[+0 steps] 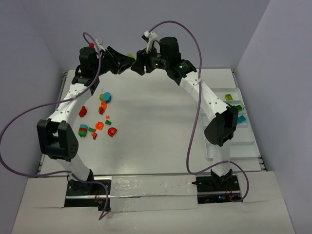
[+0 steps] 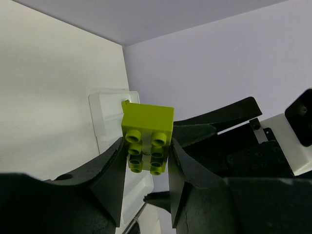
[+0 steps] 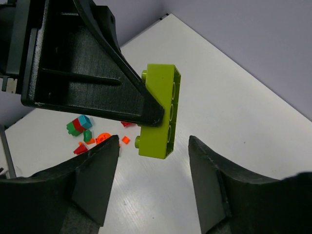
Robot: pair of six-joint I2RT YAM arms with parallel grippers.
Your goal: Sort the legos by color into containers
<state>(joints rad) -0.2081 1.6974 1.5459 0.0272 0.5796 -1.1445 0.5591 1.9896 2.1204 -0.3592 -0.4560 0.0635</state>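
High above the table's far middle, my left gripper (image 1: 127,61) (image 2: 146,146) is shut on a lime green lego (image 1: 129,55) (image 2: 147,129) (image 3: 161,109), pinching its sides. My right gripper (image 1: 138,63) (image 3: 153,141) faces it, open. The brick's free end hangs between the right fingertips with a gap on each side. Loose legos (image 1: 100,119) (image 3: 83,129) in red, orange, green and teal lie on the table's left half. The white containers tray (image 1: 246,139) (image 2: 109,117) sits at the right edge, with a lime (image 1: 228,97), a green (image 1: 237,106) and a teal lego (image 1: 241,118) in separate compartments.
The right arm's elbow (image 1: 222,124) hangs over the tray's inner side. Purple cables (image 1: 192,141) loop from both arms. Lilac walls close in the table at the back and on both sides.
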